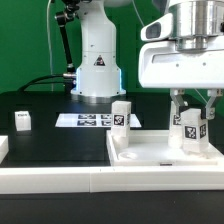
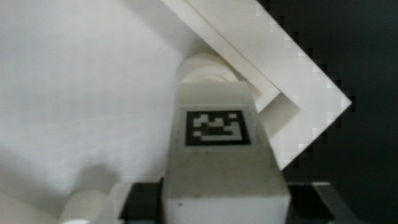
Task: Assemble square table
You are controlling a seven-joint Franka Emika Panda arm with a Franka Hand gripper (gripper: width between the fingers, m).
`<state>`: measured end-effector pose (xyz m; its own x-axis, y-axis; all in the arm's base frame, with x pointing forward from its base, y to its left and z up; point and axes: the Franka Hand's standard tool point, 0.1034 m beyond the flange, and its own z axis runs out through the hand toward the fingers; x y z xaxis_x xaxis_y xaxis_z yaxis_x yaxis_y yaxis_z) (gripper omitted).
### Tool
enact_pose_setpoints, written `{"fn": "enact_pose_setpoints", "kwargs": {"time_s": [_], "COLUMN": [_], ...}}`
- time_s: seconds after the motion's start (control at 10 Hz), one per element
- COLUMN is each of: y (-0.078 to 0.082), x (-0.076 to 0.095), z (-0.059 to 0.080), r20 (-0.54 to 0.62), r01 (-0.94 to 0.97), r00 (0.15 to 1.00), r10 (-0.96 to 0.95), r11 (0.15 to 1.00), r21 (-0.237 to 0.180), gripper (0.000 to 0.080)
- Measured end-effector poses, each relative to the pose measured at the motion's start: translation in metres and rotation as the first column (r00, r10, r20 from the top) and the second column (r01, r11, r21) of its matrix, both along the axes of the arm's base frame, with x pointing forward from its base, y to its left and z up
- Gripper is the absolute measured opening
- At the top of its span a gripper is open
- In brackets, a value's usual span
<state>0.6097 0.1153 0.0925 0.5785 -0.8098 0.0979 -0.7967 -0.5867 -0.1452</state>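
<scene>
Leg [image 2: 222,140] stands upright in hand [image 1: 191,112]

A plain green backdrop [image 1: 30,40] stands behind the marker board [image 1: 85,120]. The board lies flat on a matte black table [image 1: 50,145], which spreads out around it. Behind the board, toward the exterior view's left, black cables [image 1: 40,84] run along the table's far edge. In front of the board, a long white rail [image 1: 50,182] lies along the table's near edge. The light is even and soft.

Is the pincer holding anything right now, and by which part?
The pincer holds a white tagged leg block by its upper end, upright at a corner of the table top.
</scene>
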Motion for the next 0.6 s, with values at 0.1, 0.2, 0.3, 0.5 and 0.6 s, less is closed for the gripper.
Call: {"fn": "enact_pose_setpoints", "kwargs": {"time_s": [0.1,0.2,0.3,0.5,0.6], "y": [0.0024,0.0029,0.0021,0.0009,0.0005], "x": [-0.0004,0.0002,0.0027,0.0032,0.0038], "z": [0.0000,0.0002,0.0006,0.0007,0.0005], "r20": [-0.002,0.001,0.018,0.011,0.011], "r01": [0.124,0.171,0.268,0.397,0.453], "r00": [0.992,0.985,0.963,0.916,0.889], "r10": [-0.124,-0.172,-0.270,-0.401,-0.458], "r11": [0.992,0.985,0.961,0.911,0.882], "r21": [0.023,0.034,0.069,0.114,0.131], "gripper": [0.0288,0.0288,0.0288,0.0288,0.0290]}}
